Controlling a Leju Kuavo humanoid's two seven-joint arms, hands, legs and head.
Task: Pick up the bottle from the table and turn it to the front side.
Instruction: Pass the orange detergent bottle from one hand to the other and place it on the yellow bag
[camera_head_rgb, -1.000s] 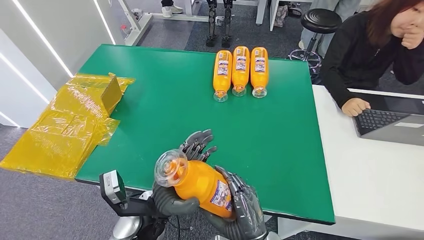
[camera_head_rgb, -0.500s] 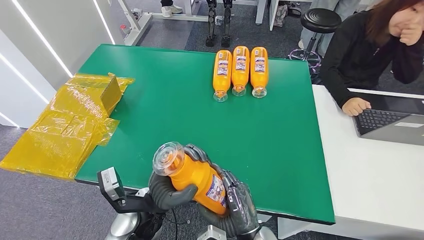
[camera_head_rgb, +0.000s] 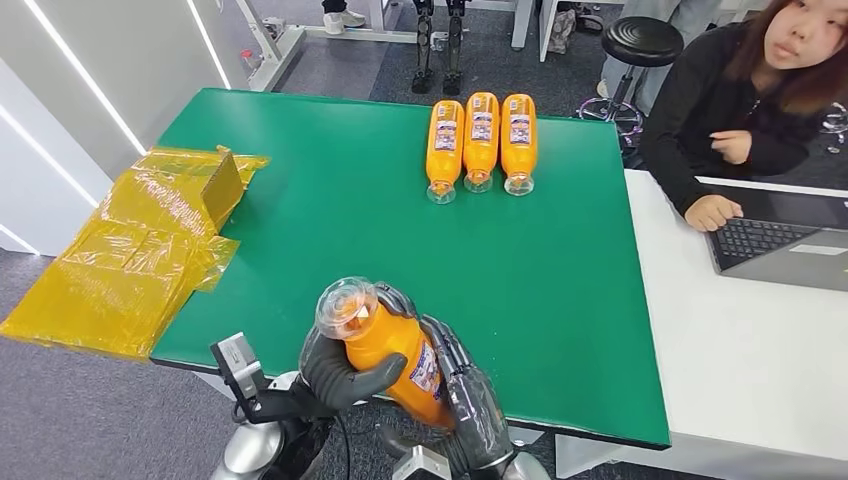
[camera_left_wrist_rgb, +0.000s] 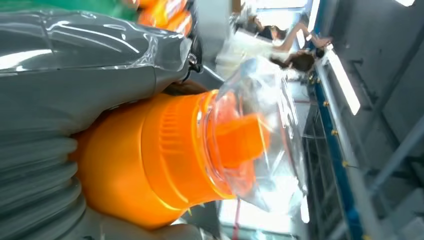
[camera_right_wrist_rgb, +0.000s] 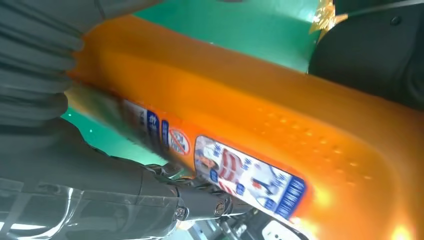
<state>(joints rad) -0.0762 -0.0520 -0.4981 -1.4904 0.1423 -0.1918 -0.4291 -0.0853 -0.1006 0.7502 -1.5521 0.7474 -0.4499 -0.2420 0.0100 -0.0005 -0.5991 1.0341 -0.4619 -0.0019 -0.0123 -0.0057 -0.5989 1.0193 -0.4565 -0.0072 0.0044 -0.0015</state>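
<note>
An orange bottle (camera_head_rgb: 390, 355) with a clear cap is lifted above the near edge of the green table (camera_head_rgb: 330, 220), cap end pointing up toward the camera. My left hand (camera_head_rgb: 345, 375) wraps its neck end and my right hand (camera_head_rgb: 465, 400) grips its labelled body. In the left wrist view the bottle (camera_left_wrist_rgb: 165, 160) shows its clear cap and orange neck beside my left hand (camera_left_wrist_rgb: 60, 115). The right wrist view has the bottle (camera_right_wrist_rgb: 260, 125) with its label facing the camera, held by my right hand (camera_right_wrist_rgb: 75, 175).
Three more orange bottles (camera_head_rgb: 481, 140) lie side by side at the table's far edge. Yellow plastic wrap (camera_head_rgb: 140, 245) hangs off the left side. A person (camera_head_rgb: 740, 100) sits at the right by a white desk (camera_head_rgb: 750, 340) with a laptop (camera_head_rgb: 780, 245).
The bottle has tilted more upright and shifted slightly toward the table between both hands; the left hand's fingers have closed around it. The person has lowered a hand from the face.
</note>
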